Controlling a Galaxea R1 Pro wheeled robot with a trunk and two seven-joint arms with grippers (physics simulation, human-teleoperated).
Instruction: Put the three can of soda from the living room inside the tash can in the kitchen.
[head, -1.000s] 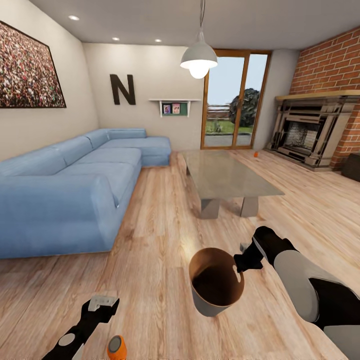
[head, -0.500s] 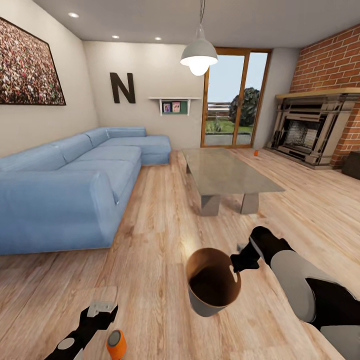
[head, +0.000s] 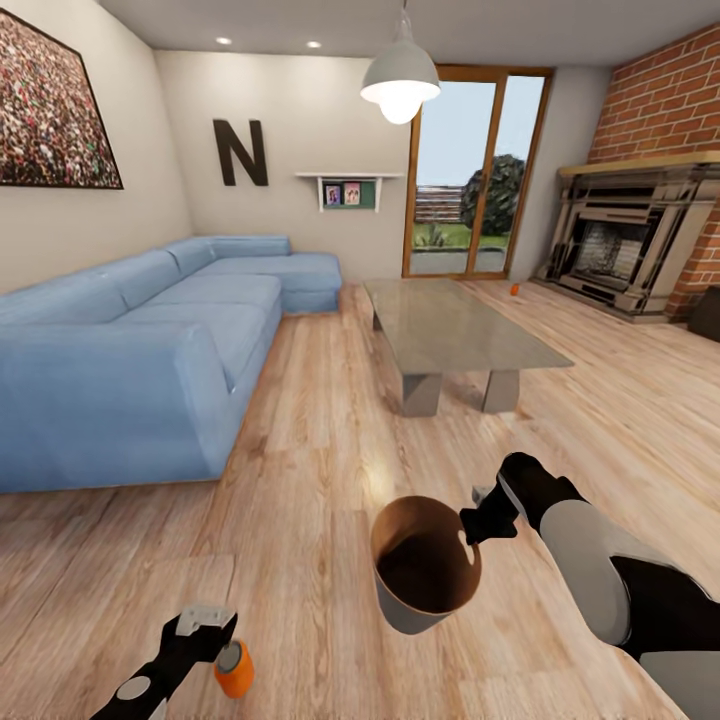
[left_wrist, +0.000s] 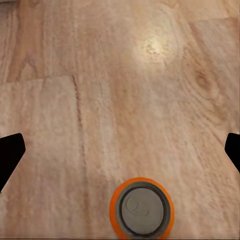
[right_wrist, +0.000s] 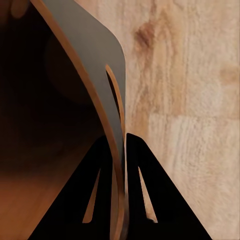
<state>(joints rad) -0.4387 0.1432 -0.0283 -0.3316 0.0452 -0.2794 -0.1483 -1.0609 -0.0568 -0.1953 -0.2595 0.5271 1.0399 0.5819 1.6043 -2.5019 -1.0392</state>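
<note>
Fingers of right gripper (right_wrist: 122, 150) pinch the bin (head: 400, 610) rim; left gripper (left_wrist: 120, 150) fingers spread wide above orange can (left_wrist: 142, 209).

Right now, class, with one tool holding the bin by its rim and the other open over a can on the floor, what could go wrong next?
1. The right tool pinches only the thin rim of the tash can, which hangs tilted; it may slip or swing.
2. The orange can stands at the edge of the left wrist view, not between the open left tool's fingers; closing now may knock it over.
3. Another can lies far off, by the fireplace.
</note>
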